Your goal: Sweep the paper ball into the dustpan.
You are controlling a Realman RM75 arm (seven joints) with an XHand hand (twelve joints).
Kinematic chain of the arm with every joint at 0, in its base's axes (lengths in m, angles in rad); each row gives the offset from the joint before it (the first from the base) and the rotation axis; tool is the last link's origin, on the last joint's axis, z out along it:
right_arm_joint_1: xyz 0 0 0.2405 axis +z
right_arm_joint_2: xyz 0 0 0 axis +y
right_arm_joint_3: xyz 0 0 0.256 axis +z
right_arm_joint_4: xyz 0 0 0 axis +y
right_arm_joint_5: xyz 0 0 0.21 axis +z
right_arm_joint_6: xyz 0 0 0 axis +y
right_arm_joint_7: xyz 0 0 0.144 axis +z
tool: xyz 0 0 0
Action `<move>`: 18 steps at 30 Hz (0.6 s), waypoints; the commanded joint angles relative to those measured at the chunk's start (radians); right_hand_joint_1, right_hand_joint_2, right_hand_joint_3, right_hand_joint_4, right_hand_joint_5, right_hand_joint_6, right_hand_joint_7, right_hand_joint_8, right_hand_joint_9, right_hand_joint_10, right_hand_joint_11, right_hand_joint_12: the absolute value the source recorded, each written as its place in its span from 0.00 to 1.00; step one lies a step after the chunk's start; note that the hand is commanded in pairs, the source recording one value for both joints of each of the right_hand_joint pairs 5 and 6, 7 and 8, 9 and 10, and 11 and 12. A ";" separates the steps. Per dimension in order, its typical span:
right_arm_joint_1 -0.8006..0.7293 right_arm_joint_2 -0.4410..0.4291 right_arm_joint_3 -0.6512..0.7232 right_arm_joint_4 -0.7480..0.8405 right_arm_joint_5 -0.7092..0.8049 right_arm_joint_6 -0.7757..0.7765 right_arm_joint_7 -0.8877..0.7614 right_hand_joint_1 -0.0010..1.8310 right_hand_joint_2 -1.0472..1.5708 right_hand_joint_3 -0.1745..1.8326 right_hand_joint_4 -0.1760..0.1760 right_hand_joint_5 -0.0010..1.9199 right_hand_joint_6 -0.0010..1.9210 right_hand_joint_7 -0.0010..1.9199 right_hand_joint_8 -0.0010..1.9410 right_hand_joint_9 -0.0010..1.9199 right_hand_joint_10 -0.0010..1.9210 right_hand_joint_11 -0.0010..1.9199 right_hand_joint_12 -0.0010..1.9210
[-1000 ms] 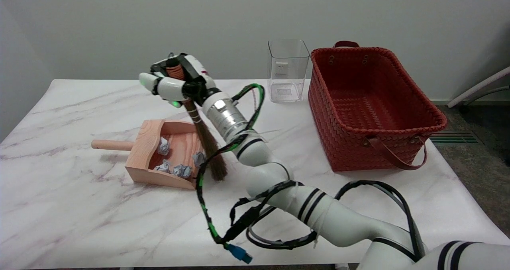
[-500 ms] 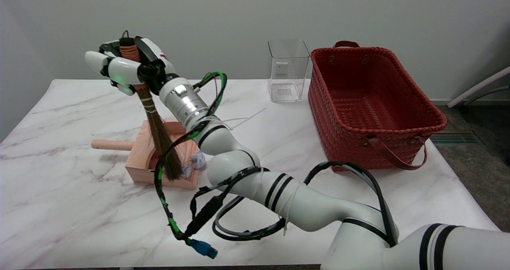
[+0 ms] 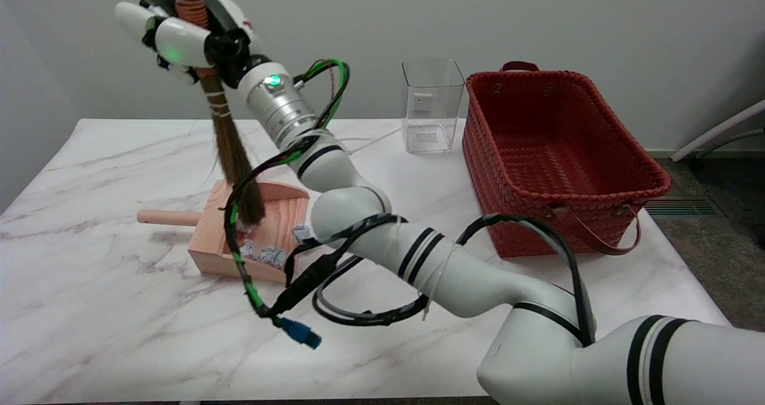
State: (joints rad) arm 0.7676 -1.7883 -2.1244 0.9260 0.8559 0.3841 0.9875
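Observation:
My right hand (image 3: pixel 182 28) is raised high at the upper left and grips the orange-wrapped handle of a small brown broom (image 3: pixel 233 148). The broom hangs down with its bristle tips in the air above the wooden dustpan (image 3: pixel 209 247). The dustpan lies on the marble table with its round handle pointing left. Several crumpled paper balls (image 3: pixel 272 254) lie inside it near its back and the side closest to me. One more paper ball (image 3: pixel 300 233) sits at the pan's right edge, partly hidden by my arm.
A clear plastic box (image 3: pixel 431 106) stands at the back of the table. A red woven basket (image 3: pixel 556 160) with brown handles fills the right side. Loose cables with a blue plug (image 3: pixel 300 335) hang from my arm over the table.
My right hand has risen and swung left with the broom, lifting the bristles from the dustpan's mouth up into the air above the pan.

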 commanded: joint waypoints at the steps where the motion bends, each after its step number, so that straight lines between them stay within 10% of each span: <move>1: -0.229 0.323 0.075 0.373 0.022 -0.091 -0.223 0.64 1.00 0.35 0.50 1.00 1.00 1.00 0.99 1.00 1.00 0.96 0.96; 18: -0.518 0.505 0.138 0.457 0.004 0.033 -0.310 0.65 1.00 0.31 0.50 1.00 1.00 1.00 0.99 1.00 1.00 0.97 0.97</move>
State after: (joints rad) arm 0.4853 -1.4708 -2.0243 1.2634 0.8739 0.3301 0.7998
